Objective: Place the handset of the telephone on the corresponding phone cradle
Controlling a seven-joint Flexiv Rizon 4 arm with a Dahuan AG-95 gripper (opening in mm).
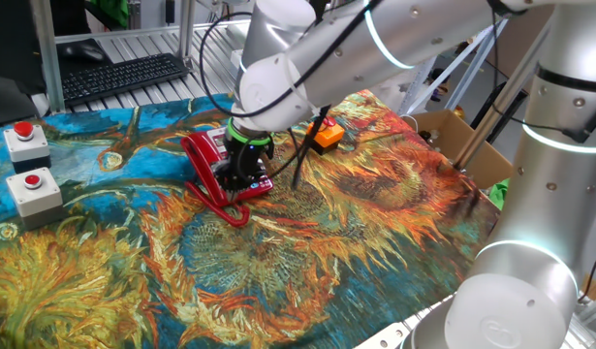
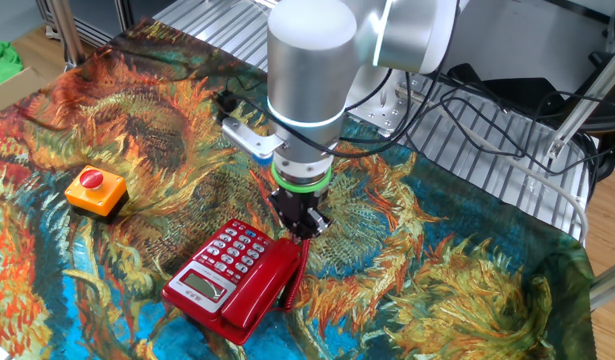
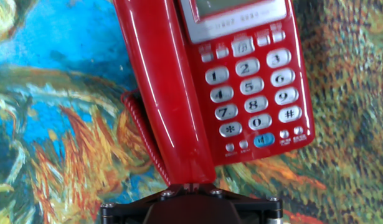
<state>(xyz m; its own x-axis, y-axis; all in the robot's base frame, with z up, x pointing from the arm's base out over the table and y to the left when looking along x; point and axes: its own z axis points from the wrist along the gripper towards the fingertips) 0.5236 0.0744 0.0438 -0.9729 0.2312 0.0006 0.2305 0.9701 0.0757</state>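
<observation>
The red telephone [image 3: 253,87] lies on the painted cloth with its white keys up. The red handset [image 3: 172,93] lies along the phone's keypad-free side and covers the phone cradle, which is hidden under it. Its coiled red cord [image 3: 144,134] curls on the cloth beside it. My gripper [image 3: 185,185] is at the handset's near end, fingertips close together and touching that end. In the other fixed view the gripper [image 2: 300,232] stands upright over the phone [image 2: 222,265] and handset [image 2: 262,290]. In one fixed view the gripper [image 1: 241,179] partly hides the phone [image 1: 208,155].
An orange button box [image 2: 95,190] sits on the cloth beyond the phone. Two grey boxes with red buttons [image 1: 26,141] [image 1: 33,189] stand at the left edge. A keyboard [image 1: 123,76] lies behind the table. A cardboard box [image 1: 462,145] stands at the right.
</observation>
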